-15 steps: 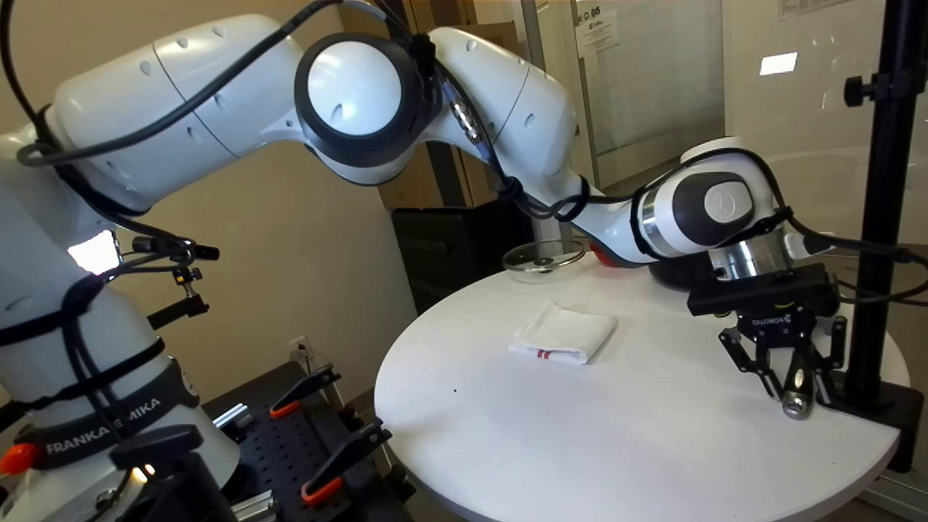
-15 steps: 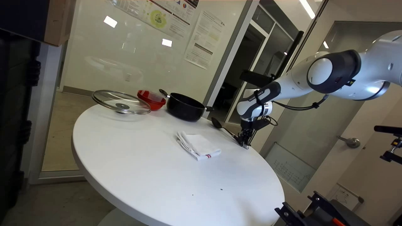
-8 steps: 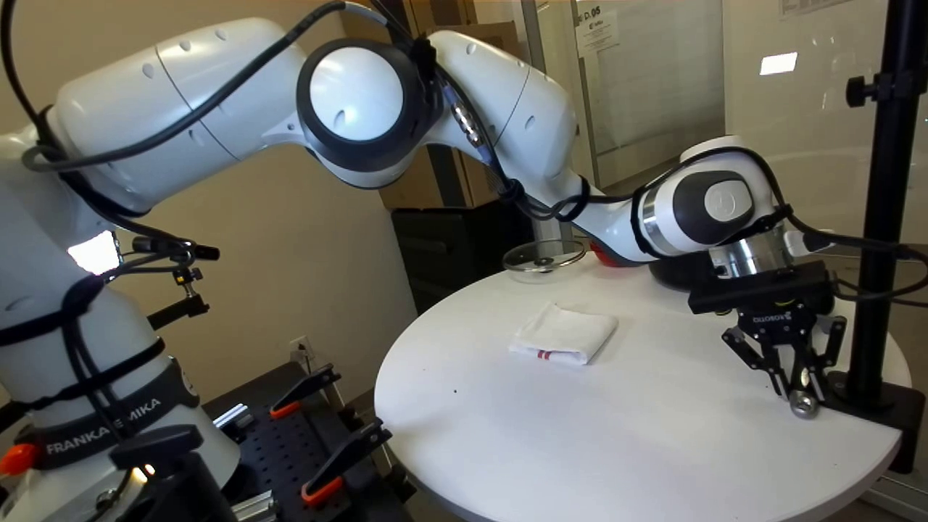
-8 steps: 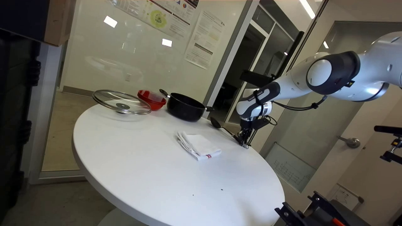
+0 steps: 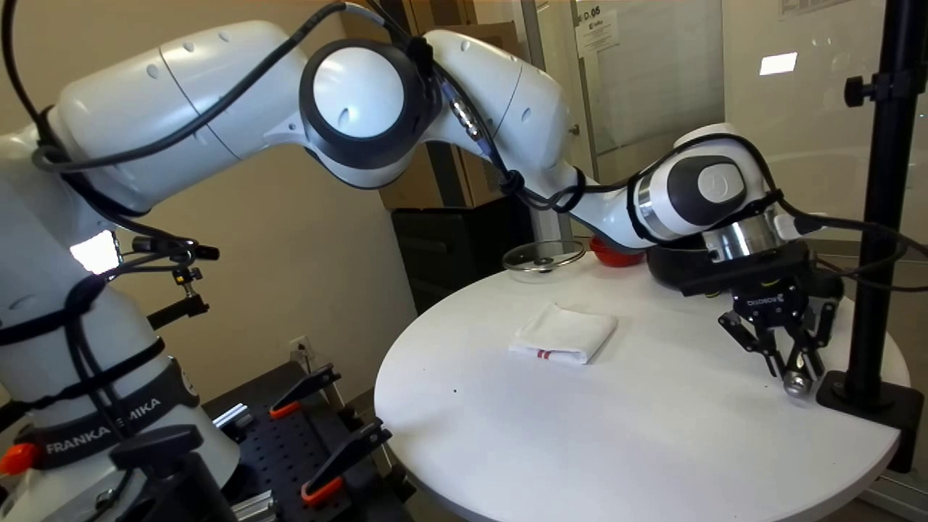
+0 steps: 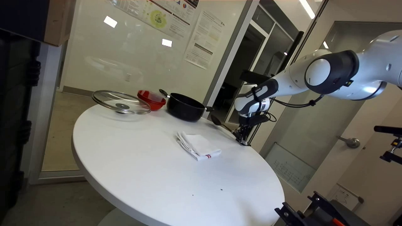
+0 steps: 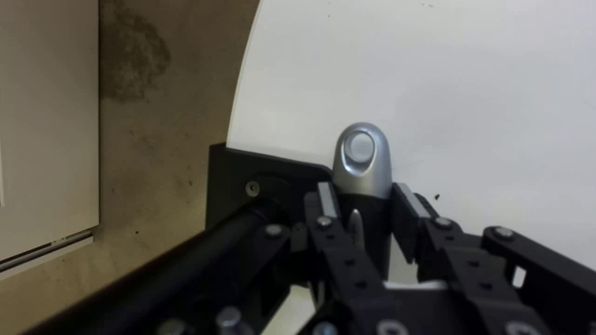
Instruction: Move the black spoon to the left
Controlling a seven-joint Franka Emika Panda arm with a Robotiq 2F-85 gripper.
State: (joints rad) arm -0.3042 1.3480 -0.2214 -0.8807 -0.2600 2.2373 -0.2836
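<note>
Robotiq gripper [image 5: 797,371] clamped on the black spoon [image 7: 363,184] near its handle's silver end, by the edge of the round table [image 5: 580,435], beside the pole stand [image 5: 886,188]. Presumably light and stiff, it may pivot bowl-down; a mid-handle hold should balance better.

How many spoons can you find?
1: the black spoon, held by its handle in the gripper, right beside the black stand. I can't see the bottom of the black pot, so another might be hiding in there.
</note>
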